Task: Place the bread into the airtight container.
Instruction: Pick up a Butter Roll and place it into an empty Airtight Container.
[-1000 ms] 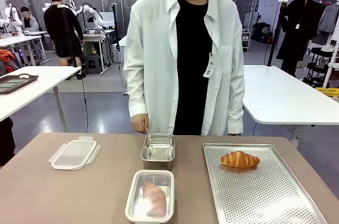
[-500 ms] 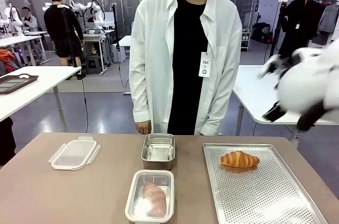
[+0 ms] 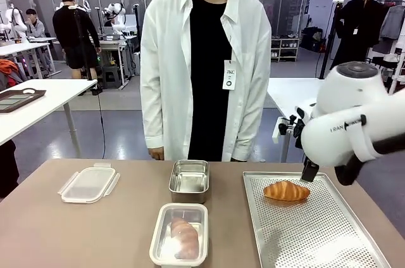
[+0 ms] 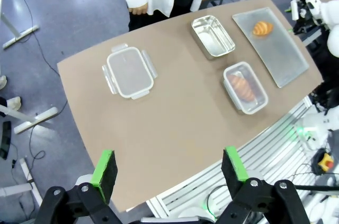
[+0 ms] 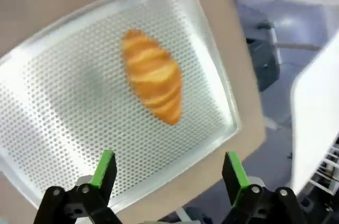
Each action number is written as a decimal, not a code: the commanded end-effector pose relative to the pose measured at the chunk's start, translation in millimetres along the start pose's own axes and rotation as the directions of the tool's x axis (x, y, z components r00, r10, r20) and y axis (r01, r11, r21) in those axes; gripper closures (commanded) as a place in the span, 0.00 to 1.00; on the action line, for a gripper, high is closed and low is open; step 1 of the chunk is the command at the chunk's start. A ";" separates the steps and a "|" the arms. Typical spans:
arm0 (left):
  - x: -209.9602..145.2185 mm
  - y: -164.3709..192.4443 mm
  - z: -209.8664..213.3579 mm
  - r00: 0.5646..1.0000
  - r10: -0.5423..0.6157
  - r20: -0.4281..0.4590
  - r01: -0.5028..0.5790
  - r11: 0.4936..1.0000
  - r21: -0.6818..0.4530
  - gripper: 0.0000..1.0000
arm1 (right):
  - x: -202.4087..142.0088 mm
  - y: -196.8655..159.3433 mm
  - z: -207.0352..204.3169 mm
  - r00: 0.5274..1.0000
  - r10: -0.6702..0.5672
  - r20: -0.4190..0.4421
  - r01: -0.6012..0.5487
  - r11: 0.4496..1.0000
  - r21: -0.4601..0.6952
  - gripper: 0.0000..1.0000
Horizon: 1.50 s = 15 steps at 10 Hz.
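A golden croissant-shaped bread [image 3: 286,191] [image 5: 153,82] [image 4: 262,27] lies near the far end of a perforated metal tray [image 3: 316,236] [image 5: 63,113]. A clear plastic airtight container [image 3: 180,234] [image 4: 245,87] stands at the front centre with a pinkish loaf inside. My right arm [image 3: 348,132] hangs over the tray's far right corner. My right gripper [image 5: 168,168] is open above the bread, apart from it. My left gripper [image 4: 169,167] is open, high over the table's edge, with nothing between its fingers.
A clear clip lid [image 3: 88,184] [image 4: 129,72] lies at the left. An empty steel tin [image 3: 189,179] [image 4: 213,35] stands behind the container. A person in a white shirt stands at the far edge, one hand [image 3: 155,153] hanging by the table.
My right arm has swung in from the right and come down over the tray's far corner. The person has shifted a little to the left.
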State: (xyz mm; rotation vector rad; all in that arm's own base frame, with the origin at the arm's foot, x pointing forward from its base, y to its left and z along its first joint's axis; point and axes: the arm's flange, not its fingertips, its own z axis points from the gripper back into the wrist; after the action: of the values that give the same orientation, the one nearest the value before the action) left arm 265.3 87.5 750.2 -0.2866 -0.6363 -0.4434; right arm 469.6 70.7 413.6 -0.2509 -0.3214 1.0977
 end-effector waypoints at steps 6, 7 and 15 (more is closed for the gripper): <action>-0.2 -0.7 0.5 1.000 -0.014 0.003 0.014 1.000 -0.009 0.00 | 13.7 -45.3 -37.9 0.954 0.300 0.024 -0.293 0.905 0.309 0.00; -0.2 -0.7 0.5 1.000 -0.014 0.003 0.014 1.000 -0.009 0.00 | 12.0 -48.0 -43.8 0.958 0.279 0.062 -0.283 0.895 0.344 0.00; -0.2 -0.7 0.5 1.000 -0.014 0.003 0.014 1.000 -0.009 0.00 | 25.4 -40.7 -70.7 0.930 0.351 0.109 -0.367 0.866 0.339 0.00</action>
State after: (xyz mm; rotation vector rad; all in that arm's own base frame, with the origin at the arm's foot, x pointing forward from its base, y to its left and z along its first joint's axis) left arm 265.2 87.6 750.2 -0.2865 -0.6363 -0.4431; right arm 528.5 72.3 377.2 0.0053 -0.0894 1.4603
